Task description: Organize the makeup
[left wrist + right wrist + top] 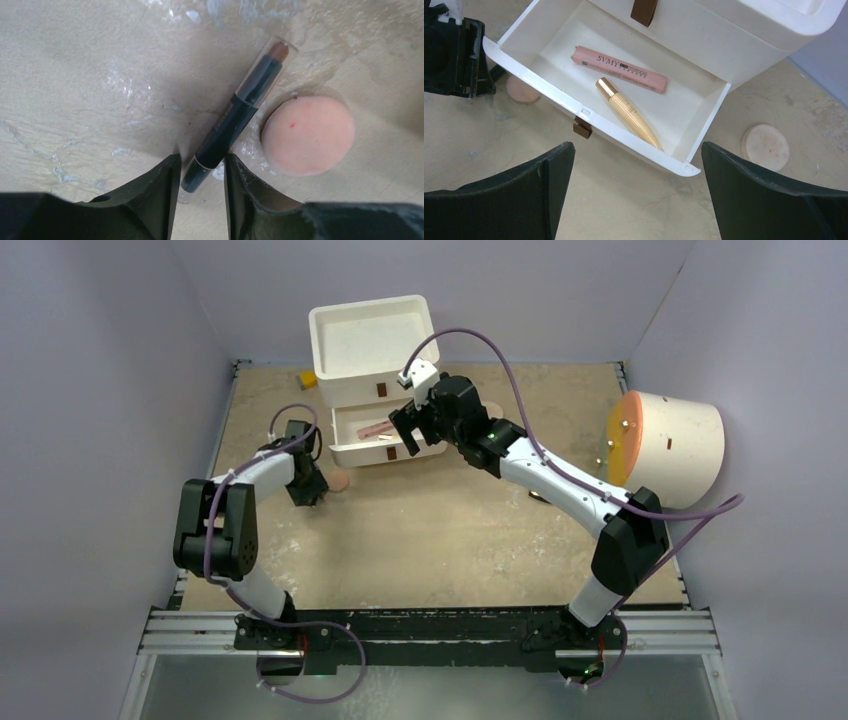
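1. Left gripper (202, 158): jaws partly open and straddling the lower end of the black lip crayon (240, 107), which lies on the table (75, 75). Not clamped.
2. Peach disc (307, 135) sits just beside the crayon.
3. Right gripper (638, 150): wide open and empty, above the open drawer (539, 77).
4. Drawer holds the pink SVMY tube (621, 69) and the gold tube (629, 114).

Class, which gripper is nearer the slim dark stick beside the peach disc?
Left. The left gripper straddles the stick, jaws either side of its near end; the right gripper hangs open by the white drawer, well away.
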Action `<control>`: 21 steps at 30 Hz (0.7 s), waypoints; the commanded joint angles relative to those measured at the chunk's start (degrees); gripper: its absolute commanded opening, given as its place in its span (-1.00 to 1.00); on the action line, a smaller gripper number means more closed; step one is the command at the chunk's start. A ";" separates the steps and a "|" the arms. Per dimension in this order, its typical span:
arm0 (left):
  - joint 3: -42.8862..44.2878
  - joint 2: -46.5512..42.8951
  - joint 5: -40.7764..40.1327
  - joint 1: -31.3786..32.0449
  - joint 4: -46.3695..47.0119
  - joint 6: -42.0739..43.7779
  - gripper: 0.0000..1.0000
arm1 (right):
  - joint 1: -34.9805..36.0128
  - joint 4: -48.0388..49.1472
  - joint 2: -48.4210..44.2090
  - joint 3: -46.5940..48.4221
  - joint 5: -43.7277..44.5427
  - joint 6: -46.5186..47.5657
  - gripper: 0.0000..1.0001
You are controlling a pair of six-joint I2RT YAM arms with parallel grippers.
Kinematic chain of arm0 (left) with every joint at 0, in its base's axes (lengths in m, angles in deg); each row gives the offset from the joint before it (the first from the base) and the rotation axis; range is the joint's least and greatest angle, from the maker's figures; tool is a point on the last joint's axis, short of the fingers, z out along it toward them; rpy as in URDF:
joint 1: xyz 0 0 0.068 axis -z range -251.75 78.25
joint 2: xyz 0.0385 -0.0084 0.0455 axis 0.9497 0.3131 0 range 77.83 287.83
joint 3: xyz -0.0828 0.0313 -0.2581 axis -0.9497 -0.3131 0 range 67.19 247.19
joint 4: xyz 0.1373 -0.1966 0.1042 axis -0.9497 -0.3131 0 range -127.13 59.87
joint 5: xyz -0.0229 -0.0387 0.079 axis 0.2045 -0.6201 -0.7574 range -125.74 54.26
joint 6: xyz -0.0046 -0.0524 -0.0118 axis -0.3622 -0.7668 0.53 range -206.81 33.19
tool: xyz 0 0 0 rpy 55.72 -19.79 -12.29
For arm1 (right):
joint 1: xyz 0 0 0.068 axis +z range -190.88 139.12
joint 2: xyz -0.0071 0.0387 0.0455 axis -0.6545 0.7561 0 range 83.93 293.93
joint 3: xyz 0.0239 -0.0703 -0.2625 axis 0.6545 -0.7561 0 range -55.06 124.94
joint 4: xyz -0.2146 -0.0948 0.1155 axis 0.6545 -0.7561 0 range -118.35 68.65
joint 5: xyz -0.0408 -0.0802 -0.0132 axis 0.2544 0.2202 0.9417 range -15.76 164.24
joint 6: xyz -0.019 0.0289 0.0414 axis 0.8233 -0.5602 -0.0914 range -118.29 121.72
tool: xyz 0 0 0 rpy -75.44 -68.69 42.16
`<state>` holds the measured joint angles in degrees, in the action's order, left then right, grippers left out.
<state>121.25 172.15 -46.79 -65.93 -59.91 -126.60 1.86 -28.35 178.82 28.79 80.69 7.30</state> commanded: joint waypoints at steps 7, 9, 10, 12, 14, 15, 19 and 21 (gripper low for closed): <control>6.07 5.87 0.59 -0.84 2.44 1.11 -1.00 | -0.03 0.31 -1.21 -0.40 -0.77 0.39 0.98; 6.35 6.07 0.08 -0.83 2.20 0.99 -1.00 | -0.02 0.33 -1.73 -0.92 0.09 0.60 0.98; 6.32 5.79 -0.12 -0.88 2.12 0.95 -1.00 | -0.09 0.41 -1.99 -1.21 0.65 0.77 0.98; 6.51 4.83 -1.23 -0.87 1.72 0.94 -1.00 | -0.11 0.46 -2.39 -1.52 1.94 0.99 0.98; 7.10 3.19 -3.01 -0.87 0.55 1.26 -1.00 | -0.32 0.52 -2.43 -1.49 2.72 1.03 0.98; 7.58 2.23 -4.28 -0.90 -0.25 1.66 -1.00 | -0.44 0.50 -2.39 -1.38 2.76 1.01 0.98; 10.82 -2.83 -8.62 -0.90 -2.52 4.36 -1.00 | -0.77 0.59 -2.06 -1.17 2.83 0.67 0.98; 13.19 -5.46 -10.24 -0.90 -3.24 5.92 -1.00 | -0.82 0.59 -1.95 -1.13 2.86 0.59 0.98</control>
<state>127.98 174.34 -51.22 -66.47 -62.07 -124.50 1.42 -28.68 178.76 27.31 82.29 7.74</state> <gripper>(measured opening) 0.157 0.987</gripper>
